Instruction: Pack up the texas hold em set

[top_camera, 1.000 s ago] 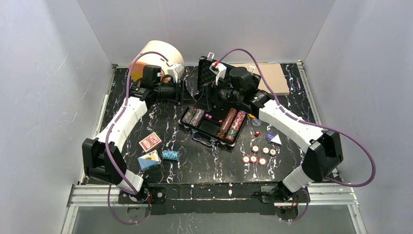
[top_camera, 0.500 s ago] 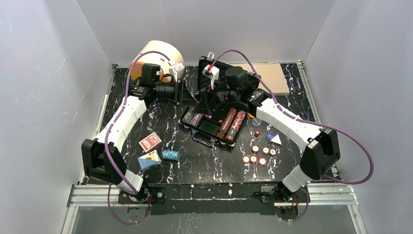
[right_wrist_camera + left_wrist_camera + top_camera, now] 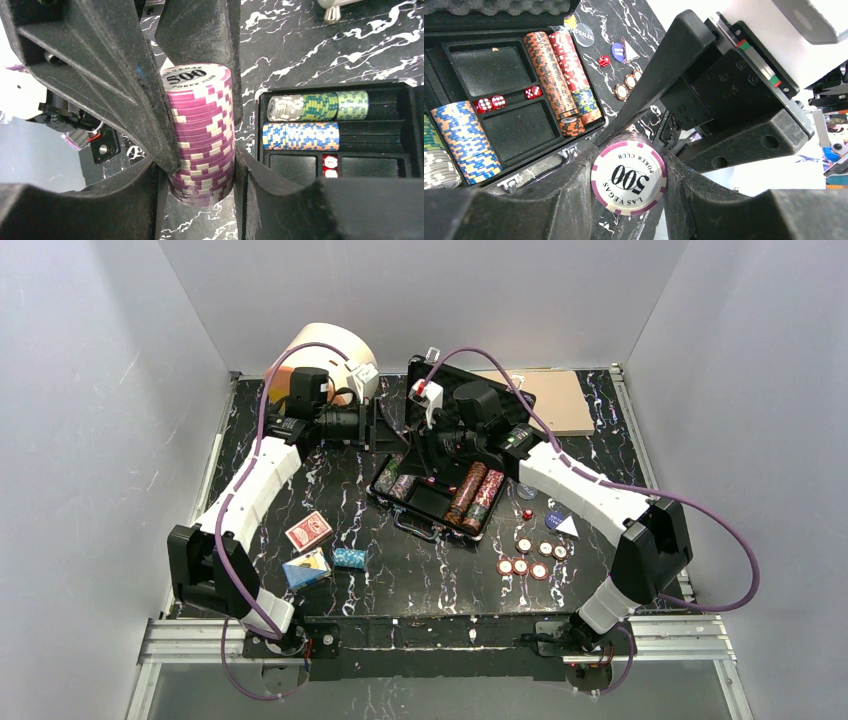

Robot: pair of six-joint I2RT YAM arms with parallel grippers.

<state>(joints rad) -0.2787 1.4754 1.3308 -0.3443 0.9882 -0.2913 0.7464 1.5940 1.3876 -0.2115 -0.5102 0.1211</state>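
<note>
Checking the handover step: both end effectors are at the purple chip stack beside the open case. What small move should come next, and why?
Probably the left end effector should open. It and the right end effector both appear clamped on the purple chip stack, and the case in front of the right one has free room in its chip rows.

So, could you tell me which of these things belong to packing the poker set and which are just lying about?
Belongs to the job: briefcase, purple chips, loose chips, red deck, blue deck, dice, dealer button.
Just lying about: cream cylinder, tan board.
</note>
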